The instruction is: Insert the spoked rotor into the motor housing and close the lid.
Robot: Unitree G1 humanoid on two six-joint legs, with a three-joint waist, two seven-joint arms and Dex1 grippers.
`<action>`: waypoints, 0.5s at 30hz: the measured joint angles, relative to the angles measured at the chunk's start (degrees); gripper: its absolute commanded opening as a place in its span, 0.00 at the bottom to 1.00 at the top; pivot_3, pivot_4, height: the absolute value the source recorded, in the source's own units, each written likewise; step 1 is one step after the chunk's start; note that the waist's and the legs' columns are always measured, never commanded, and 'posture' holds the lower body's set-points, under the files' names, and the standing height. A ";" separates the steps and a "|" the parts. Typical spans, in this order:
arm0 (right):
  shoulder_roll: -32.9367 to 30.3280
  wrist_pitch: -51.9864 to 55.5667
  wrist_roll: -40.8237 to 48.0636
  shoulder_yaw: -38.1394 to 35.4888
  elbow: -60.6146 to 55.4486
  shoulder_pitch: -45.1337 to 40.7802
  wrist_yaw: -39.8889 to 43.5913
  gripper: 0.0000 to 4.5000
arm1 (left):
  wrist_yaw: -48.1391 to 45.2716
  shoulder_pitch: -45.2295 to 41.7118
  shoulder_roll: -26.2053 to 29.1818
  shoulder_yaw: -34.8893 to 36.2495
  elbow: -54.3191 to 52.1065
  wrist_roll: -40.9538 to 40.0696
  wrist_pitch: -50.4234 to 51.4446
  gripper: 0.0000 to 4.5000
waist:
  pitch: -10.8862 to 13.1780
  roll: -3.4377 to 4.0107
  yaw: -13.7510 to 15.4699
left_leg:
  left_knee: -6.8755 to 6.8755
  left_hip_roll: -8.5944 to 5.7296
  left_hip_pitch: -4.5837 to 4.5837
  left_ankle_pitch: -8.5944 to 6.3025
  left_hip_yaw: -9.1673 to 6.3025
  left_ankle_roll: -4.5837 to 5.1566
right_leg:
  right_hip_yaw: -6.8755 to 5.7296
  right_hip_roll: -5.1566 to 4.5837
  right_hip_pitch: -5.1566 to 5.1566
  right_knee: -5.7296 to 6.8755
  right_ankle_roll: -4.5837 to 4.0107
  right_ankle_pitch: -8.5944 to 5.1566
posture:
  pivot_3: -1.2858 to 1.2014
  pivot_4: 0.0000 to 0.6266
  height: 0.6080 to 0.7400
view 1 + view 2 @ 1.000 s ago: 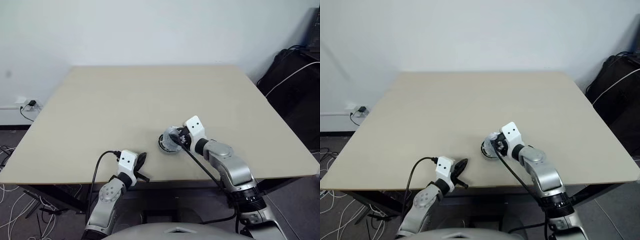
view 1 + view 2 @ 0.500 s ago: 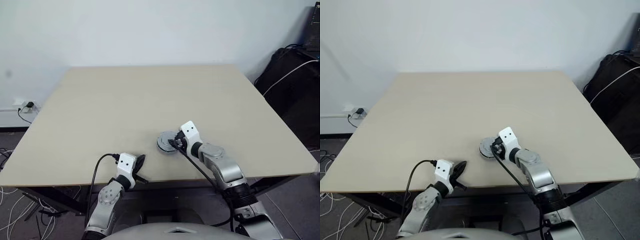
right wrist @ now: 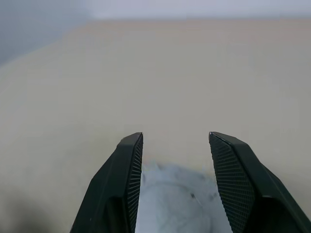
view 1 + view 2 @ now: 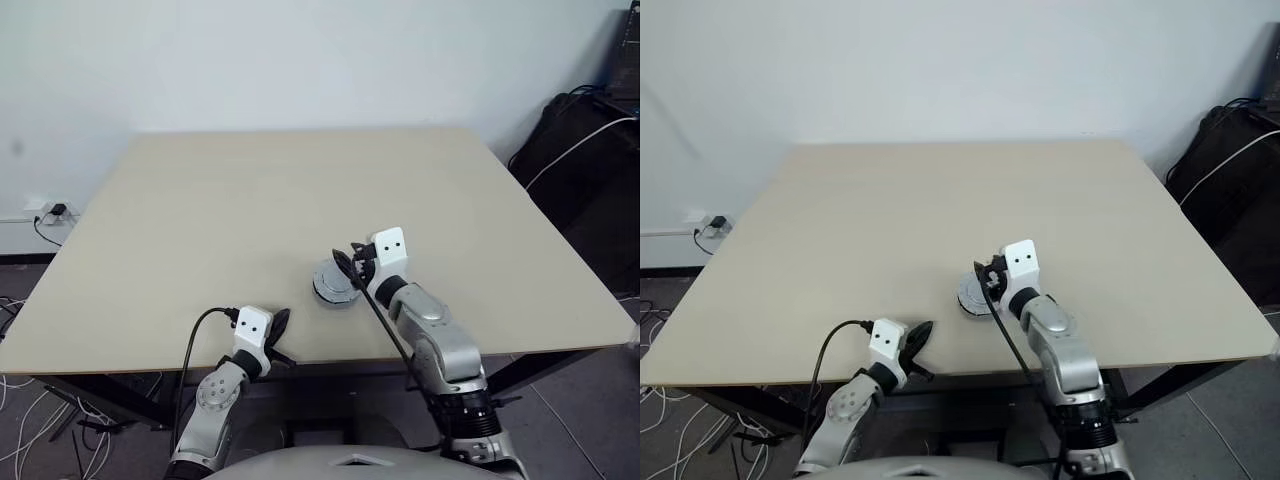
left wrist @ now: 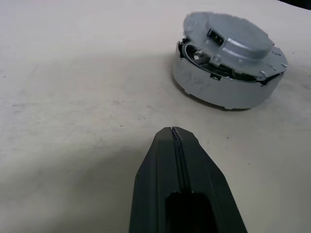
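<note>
Seating the lid (image 5: 232,38) flat is required: it appears tilted on the motor housing (image 5: 221,87) near the table's (image 4: 200,210) front edge. Right tool (image 3: 175,145) is held spread above it, empty; left tool (image 5: 173,141) is clenched.

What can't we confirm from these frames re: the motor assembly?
- Rotor: only a little of the inside is visible; the lid covers the motor housing in the left wrist view.
- Lid seating: it looks tilted with a gap on one side there; whether it is fully closed is unclear.
- Right wrist view: the assembly is cut off by the edge between the open right gripper fingers.
- Head views: too small for detail.
- Left gripper: shut, apart from the housing.
</note>
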 measured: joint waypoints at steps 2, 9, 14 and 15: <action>1.12 -1.19 -3.52 2.06 1.25 0.30 -4.03 0.51 | 0.00 -0.15 0.00 0.00 0.00 0.00 0.14 0.00 | 0.00 0.01 -0.06 | 0.00 -0.02 0.02 0.01 0.04 -0.01 | -0.03 0.00 0.00 0.02 0.00 0.00 | 0.52 0.00 1.00; 4.26 -1.93 -8.31 4.40 6.19 0.35 -13.38 0.78 | -0.32 -1.59 -0.06 -0.50 0.02 0.00 0.20 0.00 | -0.01 0.02 -0.12 | -0.01 -0.03 0.02 0.03 0.04 -0.04 | 0.01 0.02 -0.04 0.04 -0.03 0.01 | 0.52 0.00 1.00; 4.32 -2.07 -8.29 4.66 6.78 0.37 -16.34 0.99 | -0.35 -0.46 0.13 -0.48 -0.38 -0.02 0.52 0.00 | -0.01 0.04 -0.47 | -0.06 -0.01 0.03 0.03 0.03 -0.04 | 0.01 0.04 -0.05 0.05 -0.06 -0.02 | 0.52 0.00 1.00; 4.32 -2.25 -8.29 4.76 7.40 0.36 -16.87 0.99 | -0.36 0.08 0.21 -0.48 -0.84 -0.03 0.91 0.00 | -0.01 0.04 -0.57 | -0.05 -0.01 0.04 0.03 0.03 -0.04 | 0.01 0.04 -0.04 0.05 -0.06 -0.02 | 0.52 0.00 1.00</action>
